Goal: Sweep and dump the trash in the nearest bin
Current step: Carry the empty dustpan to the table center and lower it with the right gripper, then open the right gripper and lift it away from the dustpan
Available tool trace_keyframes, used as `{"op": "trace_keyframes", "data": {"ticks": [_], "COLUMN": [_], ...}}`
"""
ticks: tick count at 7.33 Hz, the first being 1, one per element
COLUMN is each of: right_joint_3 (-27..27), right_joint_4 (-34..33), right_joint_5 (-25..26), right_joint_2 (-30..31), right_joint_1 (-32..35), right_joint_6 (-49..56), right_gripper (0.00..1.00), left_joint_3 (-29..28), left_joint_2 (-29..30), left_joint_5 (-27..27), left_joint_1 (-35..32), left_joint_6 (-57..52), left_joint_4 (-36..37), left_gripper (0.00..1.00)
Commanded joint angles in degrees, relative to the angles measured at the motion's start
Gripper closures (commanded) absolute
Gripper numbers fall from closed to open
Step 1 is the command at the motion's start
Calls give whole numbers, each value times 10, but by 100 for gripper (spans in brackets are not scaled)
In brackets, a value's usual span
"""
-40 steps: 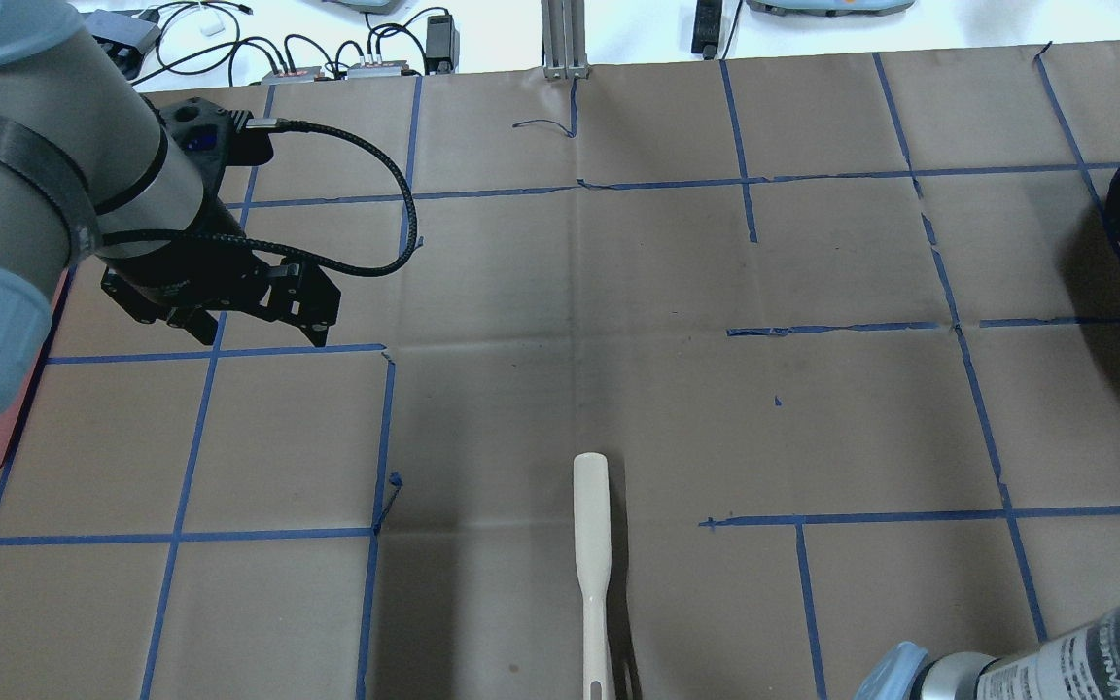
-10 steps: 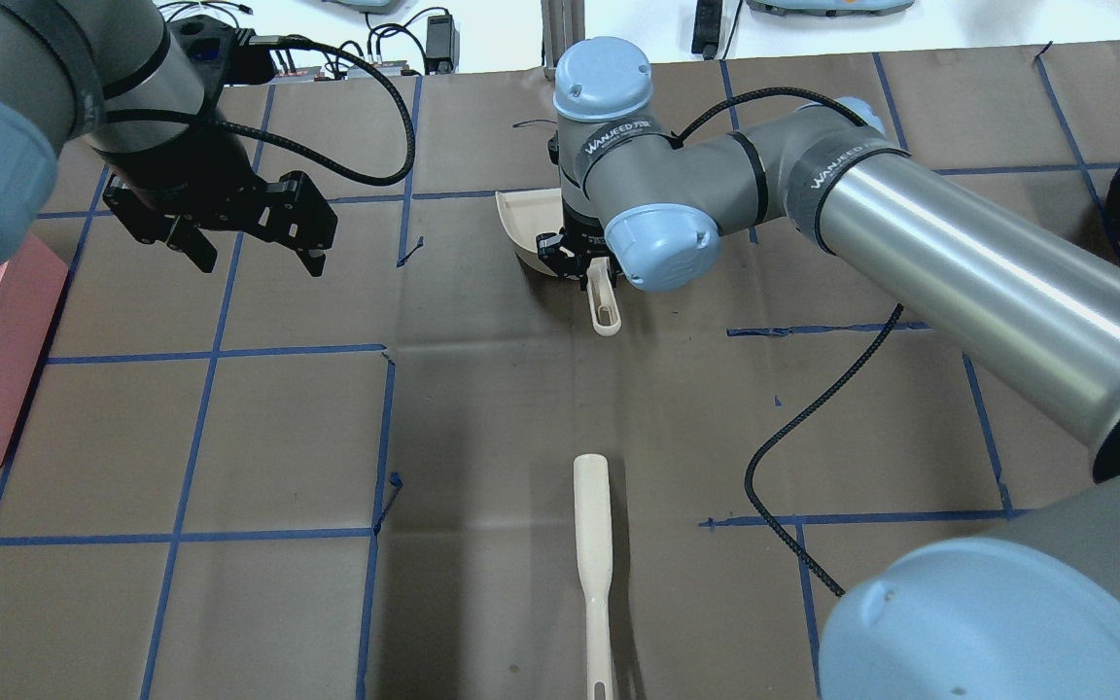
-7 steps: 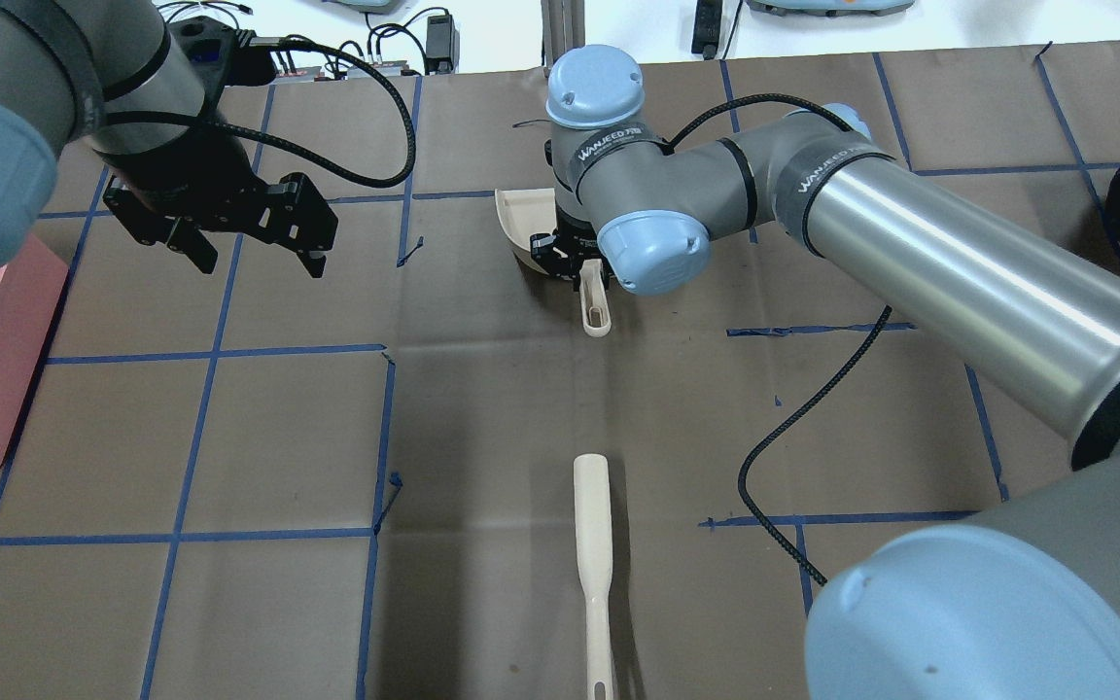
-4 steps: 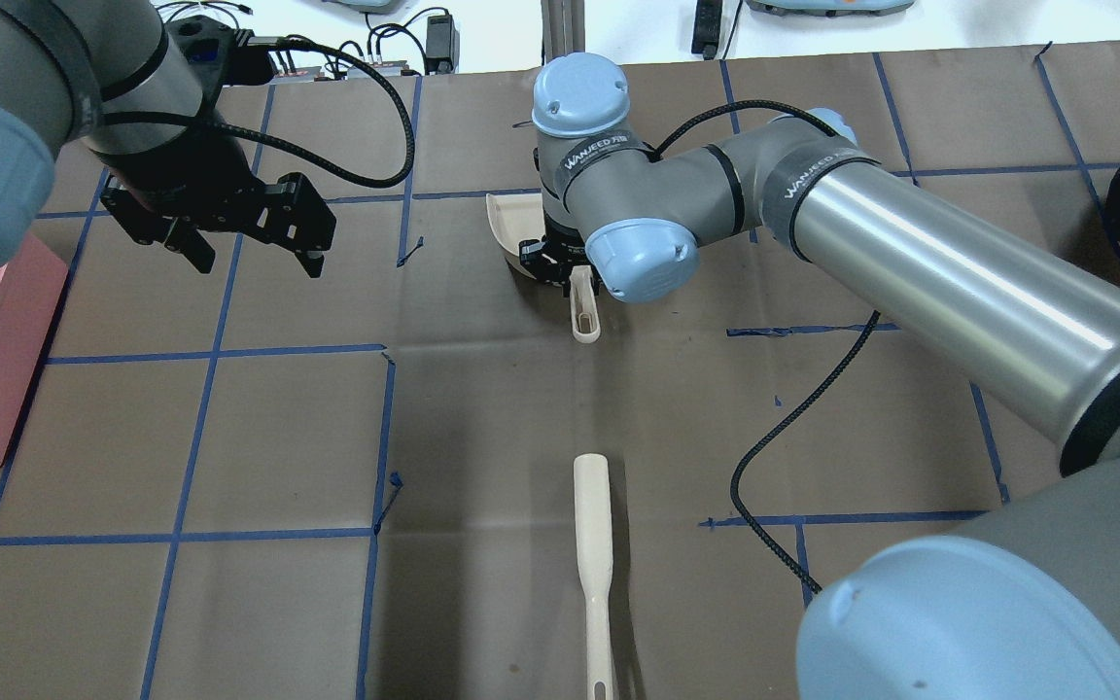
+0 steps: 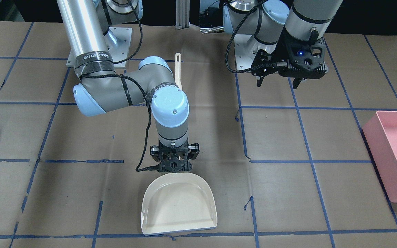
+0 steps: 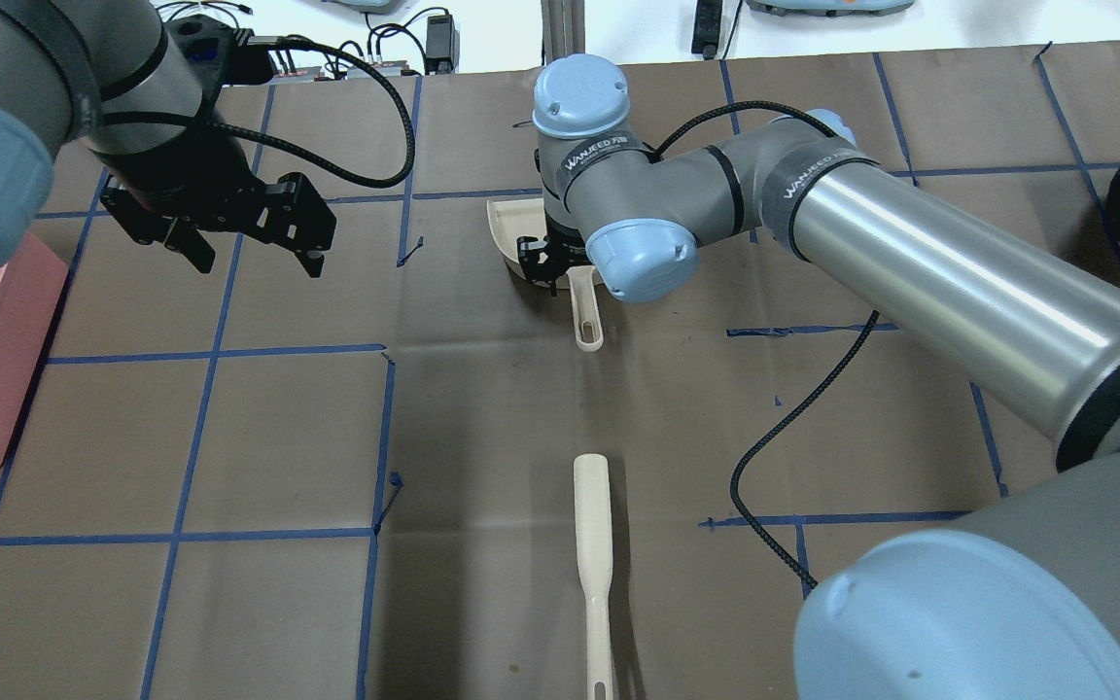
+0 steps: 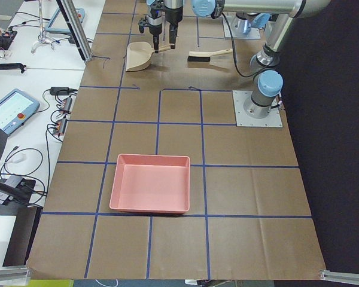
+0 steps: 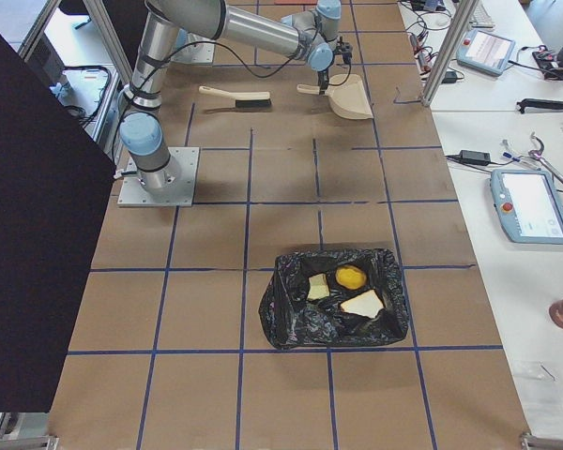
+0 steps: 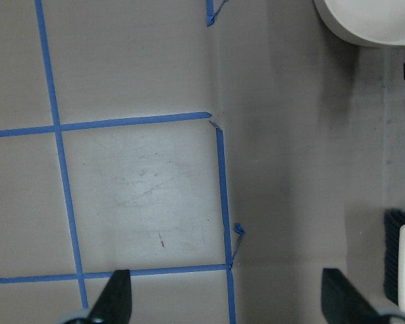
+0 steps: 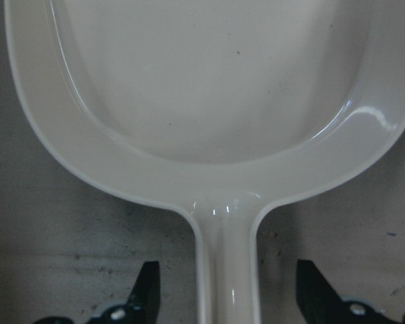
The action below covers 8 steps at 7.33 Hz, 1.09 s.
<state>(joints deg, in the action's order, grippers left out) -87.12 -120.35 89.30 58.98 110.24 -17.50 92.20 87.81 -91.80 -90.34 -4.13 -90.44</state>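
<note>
**Putting down the dustpan.** The right gripper [image 10: 229,287] is straddling the dustpan [image 5: 179,206] handle [image 10: 227,270]. Its fingers [image 10: 147,290] are spread and standing clear of the handle on both sides. The pan is lying flat on the table [image 5: 322,137] with no scraps in it. The left gripper [image 6: 259,258] is hovering over bare paper, likewise spread and holding nothing. The trash is lying in the black-bagged bin [image 8: 281,319] at the table's right end, well apart from both arms: the lump [image 8: 350,277] and two bread pieces [image 8: 361,304].

Judging from this, the sweeping and dumping are finished and the pan is being let go. To do this well, the right arm should be lifting straight up with its fingers kept wide, so that neither catches the handle and drags the pan. The brush [image 6: 594,525], lying nearer the base, needs no handling.

In the overhead view the right wrist is covering most of the pan and the fingertips. The brush's handle end is running out of frame there. Any crumbs on the paper are too fine to make out.
</note>
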Motion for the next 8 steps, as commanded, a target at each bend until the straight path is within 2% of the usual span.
{"op": "trace_keyframes", "data": {"ticks": [1,2,4,8], "right_joint_3": [2,17,36,29], "right_joint_4": [1,12,99,290], "right_joint_5": [-1,0,7,9], "right_joint_2": [7,22,65,209], "right_joint_1": [-9,-15,-39,-177], "right_joint_6": [2,3,39,226], "right_gripper": [0,0,0,0], "left_joint_3": [-1,-1,-1,-1], "left_joint_2": [0,0,0,0], "left_joint_5": [0,0,0,3], "left_joint_1": [1,0,0,0], "left_joint_6": [0,0,0,1], "left_joint_4": [0,0,0,0], "left_gripper": [0,0,0,0]}}
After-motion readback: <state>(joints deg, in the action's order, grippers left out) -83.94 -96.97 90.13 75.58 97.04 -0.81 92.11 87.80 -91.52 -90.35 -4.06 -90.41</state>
